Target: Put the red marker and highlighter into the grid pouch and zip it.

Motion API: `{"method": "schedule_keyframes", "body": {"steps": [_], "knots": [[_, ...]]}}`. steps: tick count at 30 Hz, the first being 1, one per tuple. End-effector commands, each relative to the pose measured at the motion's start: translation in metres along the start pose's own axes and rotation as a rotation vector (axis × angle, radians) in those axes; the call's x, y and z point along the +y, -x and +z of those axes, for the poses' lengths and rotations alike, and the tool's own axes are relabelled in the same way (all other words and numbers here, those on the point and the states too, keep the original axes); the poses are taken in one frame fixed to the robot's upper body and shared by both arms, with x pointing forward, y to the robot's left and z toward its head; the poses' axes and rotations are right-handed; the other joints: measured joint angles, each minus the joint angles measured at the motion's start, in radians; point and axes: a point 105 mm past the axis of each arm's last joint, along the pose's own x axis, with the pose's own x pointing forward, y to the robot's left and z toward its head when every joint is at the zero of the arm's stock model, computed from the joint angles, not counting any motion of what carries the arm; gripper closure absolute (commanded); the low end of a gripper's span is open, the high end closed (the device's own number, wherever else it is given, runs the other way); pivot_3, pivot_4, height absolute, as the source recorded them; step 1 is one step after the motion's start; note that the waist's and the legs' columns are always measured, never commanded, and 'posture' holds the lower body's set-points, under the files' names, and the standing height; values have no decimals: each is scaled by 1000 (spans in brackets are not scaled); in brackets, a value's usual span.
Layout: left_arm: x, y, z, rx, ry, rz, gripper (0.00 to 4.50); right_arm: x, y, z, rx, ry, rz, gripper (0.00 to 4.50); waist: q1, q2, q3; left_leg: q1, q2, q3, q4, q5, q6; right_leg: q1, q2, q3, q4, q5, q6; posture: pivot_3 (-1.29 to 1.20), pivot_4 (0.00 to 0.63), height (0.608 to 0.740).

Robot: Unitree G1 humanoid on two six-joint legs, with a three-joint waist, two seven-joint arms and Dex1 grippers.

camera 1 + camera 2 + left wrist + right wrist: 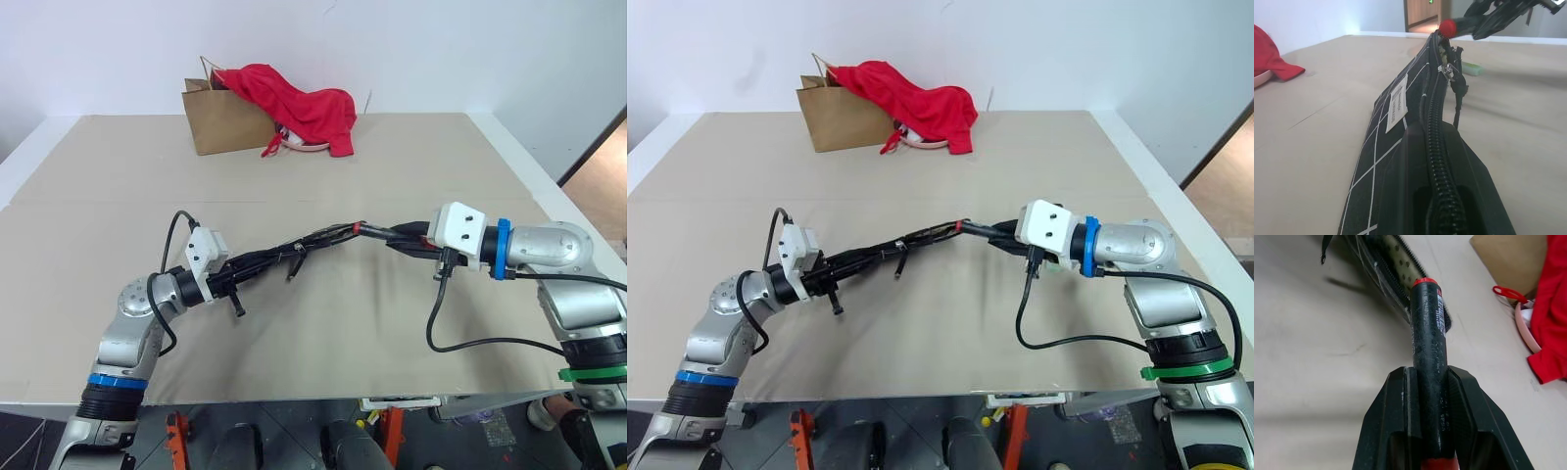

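Red marker (1428,357) at grid pouch (1400,127) mouth.

A brown paper bag (217,121) is standing upright at the far side of the table (323,323), a little left of centre, close to the white wall (441,49). A red cloth (299,106) is spilling out of the bag's open top and draping down over its right side onto the tabletop. Just under the cloth's lower edge, a pale pink curved rim (306,146) is peeking out, resting on the table. The tabletop itself is showing a plain beige surface, with a faint seam (98,203) running across it from left to right.
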Motion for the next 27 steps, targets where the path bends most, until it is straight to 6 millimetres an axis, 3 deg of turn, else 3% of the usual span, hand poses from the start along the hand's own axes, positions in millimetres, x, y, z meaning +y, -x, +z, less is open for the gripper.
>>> {"method": "schedule_keyframes", "body": {"steps": [1, 16, 22, 27], "knots": [[1, 2, 4, -10, -39, -4, 4500, -6, 0, 7, -4, 99, 12, 3990, 0, 0, 0, 0, 0, 0, 0, 0, 0, 0, 0, 0, 0, 0, 0, 0, 150, 740], [-1, 4, -10, 16, -82, -36, 4500, -7, -37, 17, -6, 302, 147, 3990, 0, 0, 0, 1, 0, 0, 0, 0, 0, 0, 0, 0, 0, 3, -4, 0, 150, 740], [0, 4, -12, 15, -86, -32, 4500, 8, -56, 21, -26, 388, 228, 3990, 0, 0, 0, 0, 0, 0, 0, 0, 0, 0, 0, 0, 0, 2, -4, 0, 150, 740], [1, 6, -13, 13, -86, -26, 4500, 24, -82, 41, -112, 433, 264, 3990, -3, 0, 0, 1, 1, 1, 0, 0, 0, 0, 0, 0, 1, 3, -5, 0, 150, 740]]}}
